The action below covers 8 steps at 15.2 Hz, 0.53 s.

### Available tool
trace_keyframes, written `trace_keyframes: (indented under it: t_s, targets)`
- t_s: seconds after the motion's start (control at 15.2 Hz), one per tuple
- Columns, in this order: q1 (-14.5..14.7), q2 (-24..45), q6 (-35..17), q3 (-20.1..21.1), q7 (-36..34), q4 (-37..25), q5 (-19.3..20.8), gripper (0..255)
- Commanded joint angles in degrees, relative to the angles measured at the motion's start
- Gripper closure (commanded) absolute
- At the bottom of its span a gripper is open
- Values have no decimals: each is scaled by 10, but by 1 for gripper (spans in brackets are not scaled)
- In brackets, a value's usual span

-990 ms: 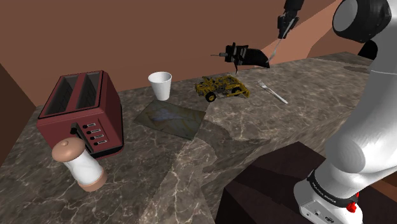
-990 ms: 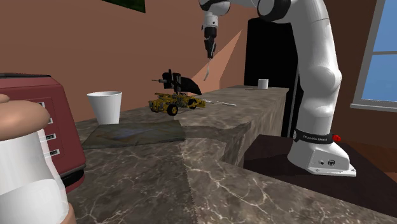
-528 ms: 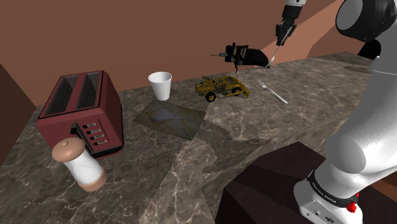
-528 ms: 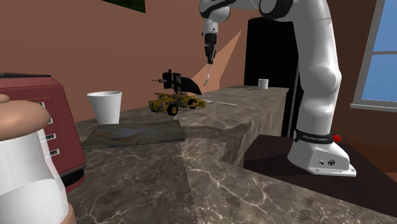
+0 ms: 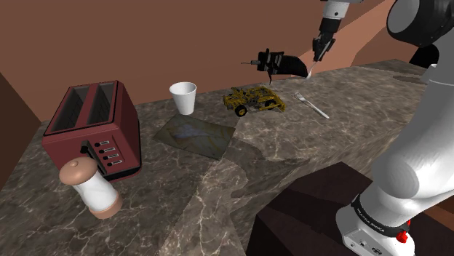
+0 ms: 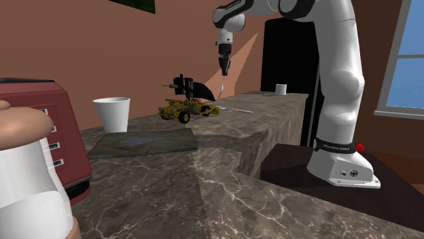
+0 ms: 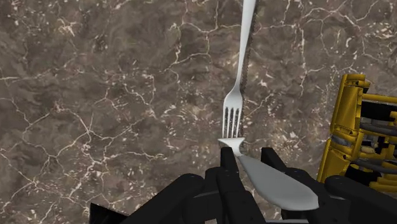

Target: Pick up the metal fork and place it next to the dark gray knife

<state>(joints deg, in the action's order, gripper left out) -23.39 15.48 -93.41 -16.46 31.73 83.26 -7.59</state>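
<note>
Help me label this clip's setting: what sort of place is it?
Probably a home kitchen, though it is a simulator's render: a dark marbled counter along a wall carries a red toaster and a white cup.

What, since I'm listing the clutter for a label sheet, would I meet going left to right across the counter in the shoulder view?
dark red toaster → white cup → yellow toy vehicle → fork lying flat on the counter. The grinder and the mat overlap these sideways, so they are left out.
</note>
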Motion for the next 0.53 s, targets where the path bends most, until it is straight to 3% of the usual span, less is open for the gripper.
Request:
trace_keyframes:
  t_s: [0.0, 0.46]
  targets:
    - [2, -1, -17, 1, 0, 17, 0, 255]
    - [4, 0, -70, 2, 4, 70, -1, 255]
